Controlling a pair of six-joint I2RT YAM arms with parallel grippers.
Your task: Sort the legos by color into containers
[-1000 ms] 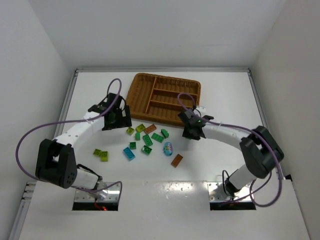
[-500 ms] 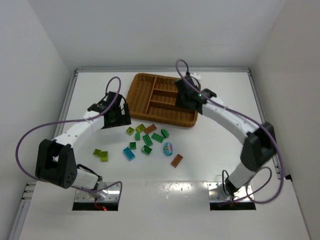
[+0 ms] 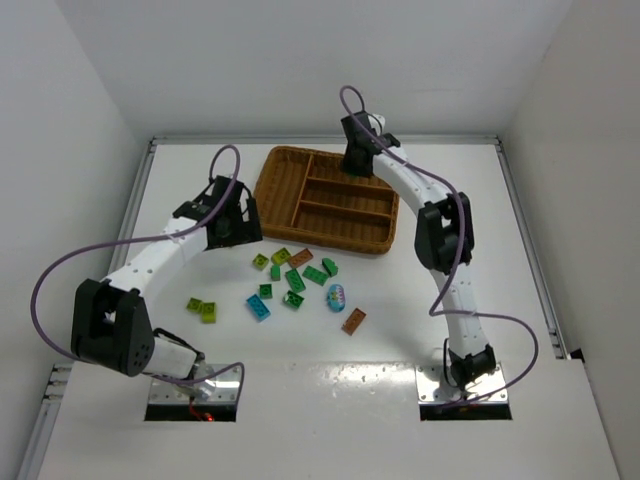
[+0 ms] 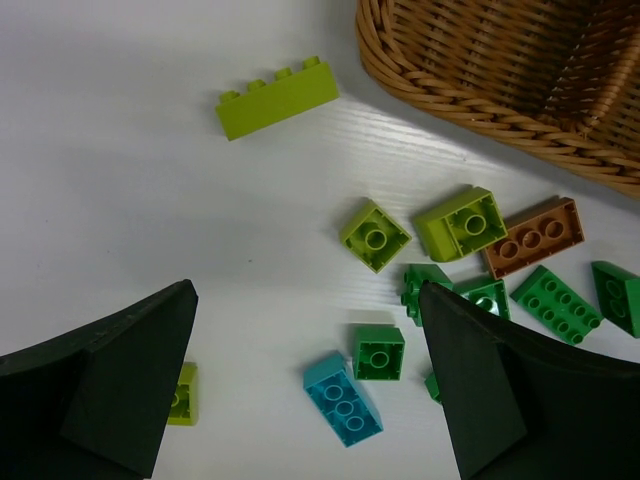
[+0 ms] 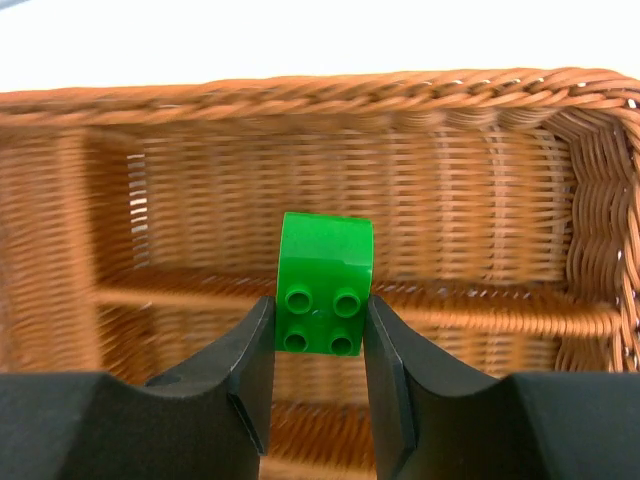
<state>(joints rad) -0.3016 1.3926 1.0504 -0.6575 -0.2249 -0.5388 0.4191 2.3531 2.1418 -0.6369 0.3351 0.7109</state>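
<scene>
My right gripper [image 3: 357, 160] hangs over the far side of the brown wicker tray [image 3: 264, 196], shut on a green lego [image 5: 323, 285] whose studs face the wrist camera. The tray's compartments [image 5: 300, 190] lie below that brick and look empty. Most legos [image 3: 295, 272] lie loose on the table in front of the tray: green, lime, a teal one [image 4: 343, 398] and an orange-brown one [image 4: 534, 237]. My left gripper [image 3: 235, 228] is open above the table at the tray's left corner, its jaws wide apart [image 4: 305, 290] with nothing between them.
A pale blue patterned egg [image 3: 336, 296] lies among the bricks. Two lime bricks [image 3: 202, 310] sit apart at the left, and an orange brick [image 3: 353, 320] lies near the front. A long lime brick [image 4: 277, 97] rests by the tray's corner [image 4: 480, 80]. White walls close in the table.
My right arm has swung from beside the brick pile up across the tray to its far side, carrying the green lego. The left arm has hardly moved.
</scene>
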